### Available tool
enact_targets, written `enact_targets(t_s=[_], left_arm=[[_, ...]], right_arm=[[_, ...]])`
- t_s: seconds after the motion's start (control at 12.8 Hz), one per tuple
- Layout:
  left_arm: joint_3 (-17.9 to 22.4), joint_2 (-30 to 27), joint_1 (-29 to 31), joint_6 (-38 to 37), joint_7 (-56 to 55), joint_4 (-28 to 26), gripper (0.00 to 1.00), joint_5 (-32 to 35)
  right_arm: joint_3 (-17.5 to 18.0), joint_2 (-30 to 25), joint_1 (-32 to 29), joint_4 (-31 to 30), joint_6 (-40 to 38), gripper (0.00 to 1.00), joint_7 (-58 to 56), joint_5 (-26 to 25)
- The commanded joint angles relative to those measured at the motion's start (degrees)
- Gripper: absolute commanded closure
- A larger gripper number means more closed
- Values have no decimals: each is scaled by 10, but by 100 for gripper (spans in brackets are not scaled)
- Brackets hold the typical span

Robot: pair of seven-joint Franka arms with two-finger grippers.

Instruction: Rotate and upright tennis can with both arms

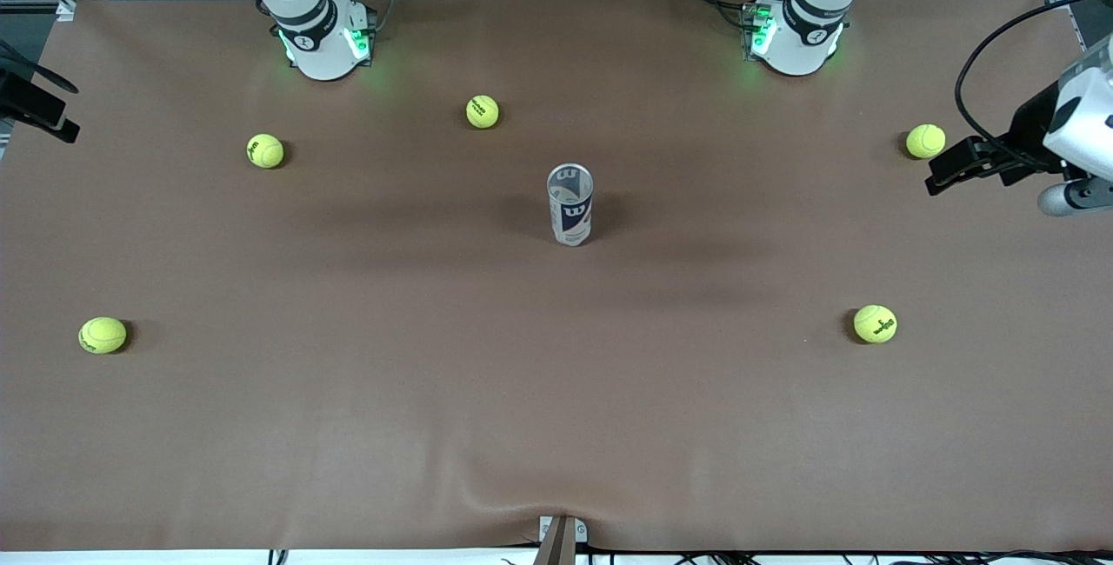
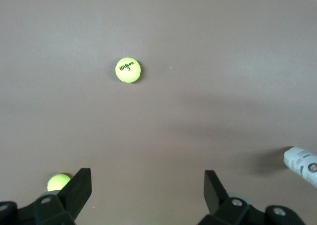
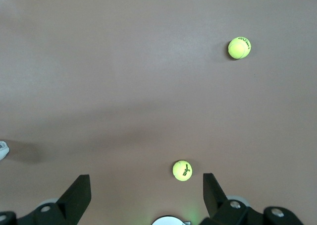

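Front view: can (image 1: pixel 570 205) stood upright mid-table, 5 balls scattered. Left gripper (image 2: pixel 147 189), right gripper (image 3: pixel 146 194) wide open, empty, raised at table ends. Risk: stray nudge toppling can.

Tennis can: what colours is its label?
The tennis can has a dark navy and silver label with a white W, best seen in the front view.

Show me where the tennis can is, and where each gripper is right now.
tennis can (image 1: pixel 570 216): front view, on its printed side wall.
left gripper (image 2: pixel 147 190): left wrist view, in the gap midway between its open fingertips.
right gripper (image 3: pixel 146 193): right wrist view, in the gap midway between its open fingertips.
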Motion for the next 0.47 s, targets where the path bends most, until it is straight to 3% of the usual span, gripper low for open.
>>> enact_targets(t_s=[0.0, 0.39], left_arm=[[12, 4, -4, -6, 27, 12, 0, 11], [35, 0, -7, -3, 39, 14, 0, 12]], right_arm=[[-1, -2, 5, 1, -4, 0, 12, -2], [-1, -2, 5, 1, -4, 0, 12, -2]])
